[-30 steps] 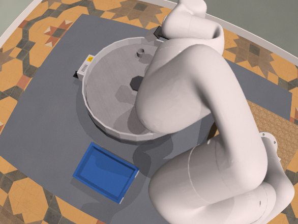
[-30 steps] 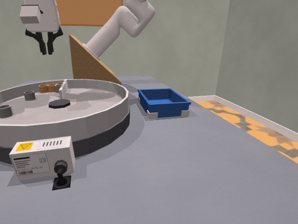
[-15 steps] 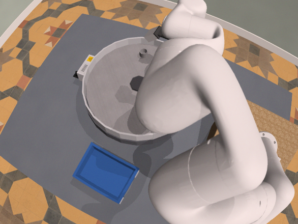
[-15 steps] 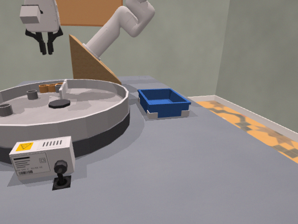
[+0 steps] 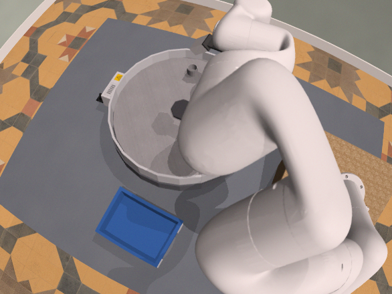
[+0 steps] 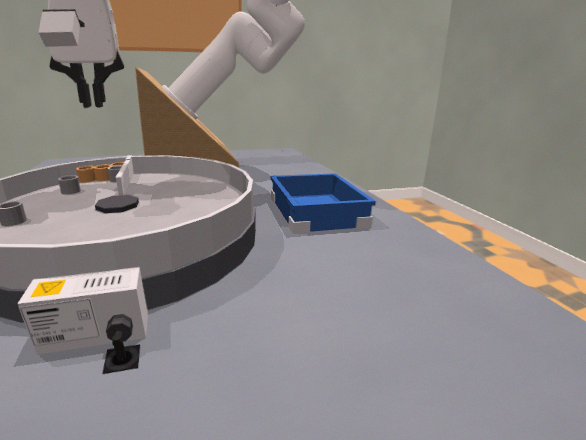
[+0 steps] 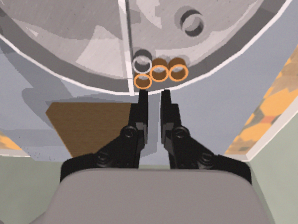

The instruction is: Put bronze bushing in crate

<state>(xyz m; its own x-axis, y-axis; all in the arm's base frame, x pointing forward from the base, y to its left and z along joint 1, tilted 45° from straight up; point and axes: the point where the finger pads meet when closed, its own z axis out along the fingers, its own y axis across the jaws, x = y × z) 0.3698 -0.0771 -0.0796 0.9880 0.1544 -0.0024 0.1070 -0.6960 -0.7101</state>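
Bushings (image 6: 102,172) sit on the turning table (image 6: 210,220) by its far rim; the crate (image 6: 325,216) stands beside it on the worktop (image 6: 350,350).

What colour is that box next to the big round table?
The crate is bright blue, with pale grey corner feet; the exterior view shows it best.

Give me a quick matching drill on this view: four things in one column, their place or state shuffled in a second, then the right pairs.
1. gripper
2. bronze bushings
3. crate
4. control box

a. clustered against the divider near the turning table's rim
b. blue, nothing inside, beside the turning table
c. high above the turning table, fingers nearly shut, holding nothing
d. in front of the turning table, yellow warning label

Pairs: 1-c, 2-a, 3-b, 4-d
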